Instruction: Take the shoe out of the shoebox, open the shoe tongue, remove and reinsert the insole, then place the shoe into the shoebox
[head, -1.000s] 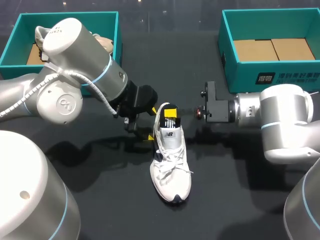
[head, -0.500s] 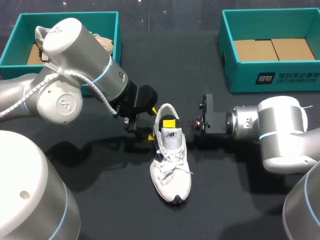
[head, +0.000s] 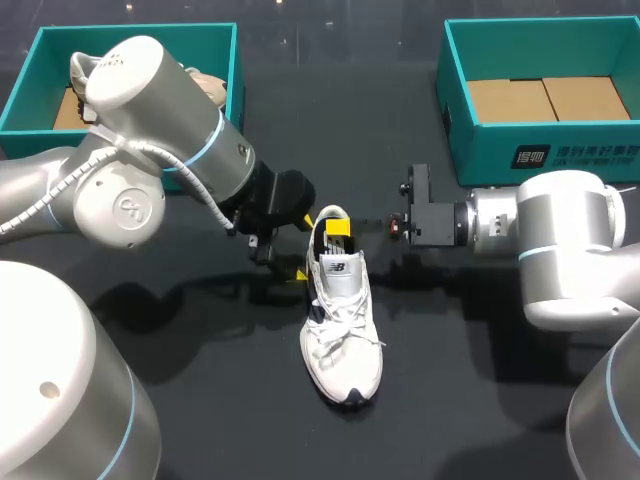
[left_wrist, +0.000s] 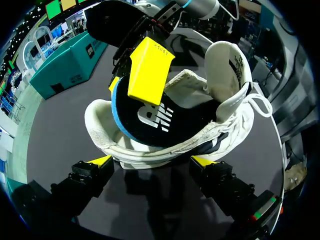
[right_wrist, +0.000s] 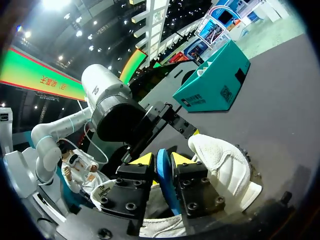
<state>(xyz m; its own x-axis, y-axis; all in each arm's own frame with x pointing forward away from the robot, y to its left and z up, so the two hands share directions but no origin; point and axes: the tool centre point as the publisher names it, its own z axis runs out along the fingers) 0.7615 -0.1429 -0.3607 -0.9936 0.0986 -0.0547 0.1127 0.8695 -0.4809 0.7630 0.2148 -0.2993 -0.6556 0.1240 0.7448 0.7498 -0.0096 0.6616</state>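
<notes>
One white lace-up shoe (head: 350, 372) lies out of its box in the middle of the black counter (head: 480, 390). Its long axis runs toe-first toward the robot's side, with the heel pointing away. The black, blue-edged insole (left_wrist: 150, 120) stands half out of the collar, heel end raised and forepart tucked inside. The padded tongue (left_wrist: 232, 65) is pulled forward over the loosened laces (head: 343, 322), leaving the mouth wide.

The right end effector (head: 338, 228) reaches in from the side, square across the shoe's length, and has the raised end of the insole between its two open yellow tips. The left end effector (left_wrist: 152, 162) is open beside the heel on the opposite side. In the left wrist view both yellow tips are along the same flank of the shoe.

Both end effectors work at the heel, so neither is nearer. The right arm (head: 565, 245) has its tips open around the insole, and the left arm (head: 150, 170) stays open beside the shoe.

The insole step appears mid-way. Freeing the insole looks to call for a draw up and back along the shoe's length, away from the toe, since a sideways tug would drag it against the collar.

Two teal shoeboxes sit at the far corners, well apart from the shoe. The right shoebox (head: 460, 110) shows its brown cardboard floor, and the left shoebox (head: 236, 70) is partly hidden behind the left arm.
</notes>
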